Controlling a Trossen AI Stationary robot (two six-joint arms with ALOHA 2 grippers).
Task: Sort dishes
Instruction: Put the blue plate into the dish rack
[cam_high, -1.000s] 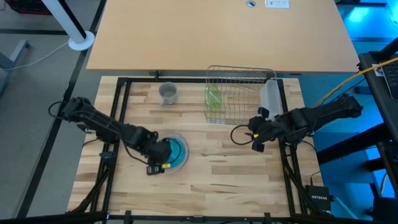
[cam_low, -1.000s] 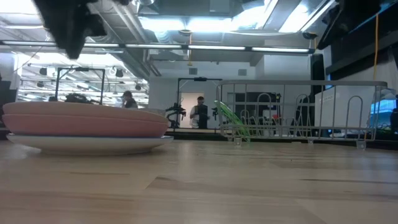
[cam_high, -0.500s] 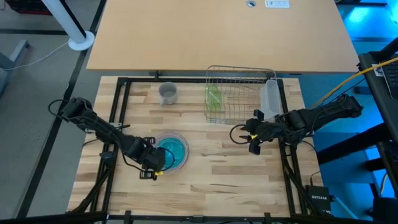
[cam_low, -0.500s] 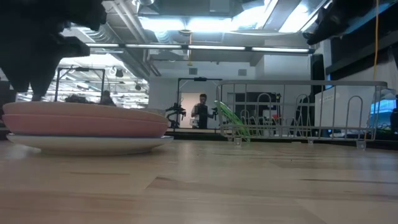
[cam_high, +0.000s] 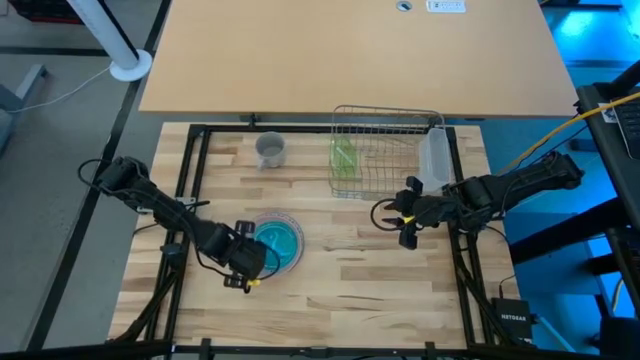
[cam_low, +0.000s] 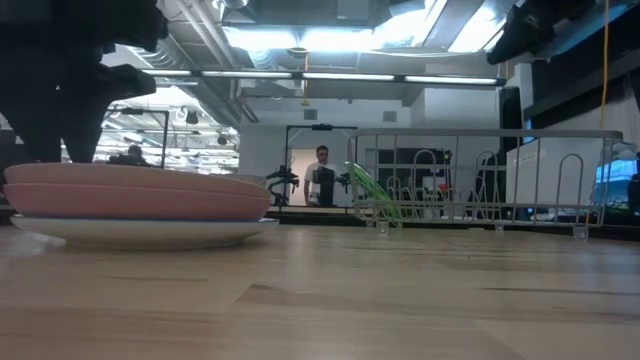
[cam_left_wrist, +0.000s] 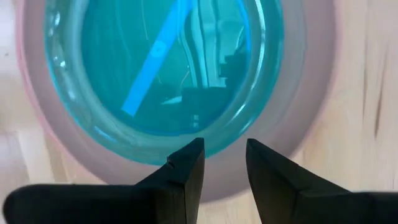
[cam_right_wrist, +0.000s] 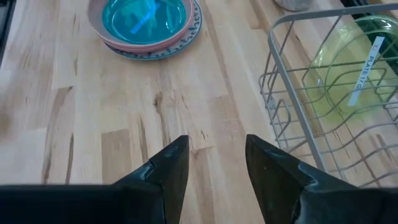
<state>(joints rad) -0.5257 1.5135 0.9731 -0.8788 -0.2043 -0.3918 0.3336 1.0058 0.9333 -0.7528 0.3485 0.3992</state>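
While bare surface (cam_high: 380, 280) lies open centrally, left claw (cam_left_wrist: 222, 163), slightly parted and empty, hovers at pink plate (cam_left_wrist: 298, 93) rim. Right claw (cam_right_wrist: 214, 163), spread and empty, hangs beside rack (cam_right_wrist: 311, 106).

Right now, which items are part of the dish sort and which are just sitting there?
Job:
pink plate, stacked on the patterned plate
green plate, in the rack
cup
left gripper, at the stack

Not job:
rack
tub
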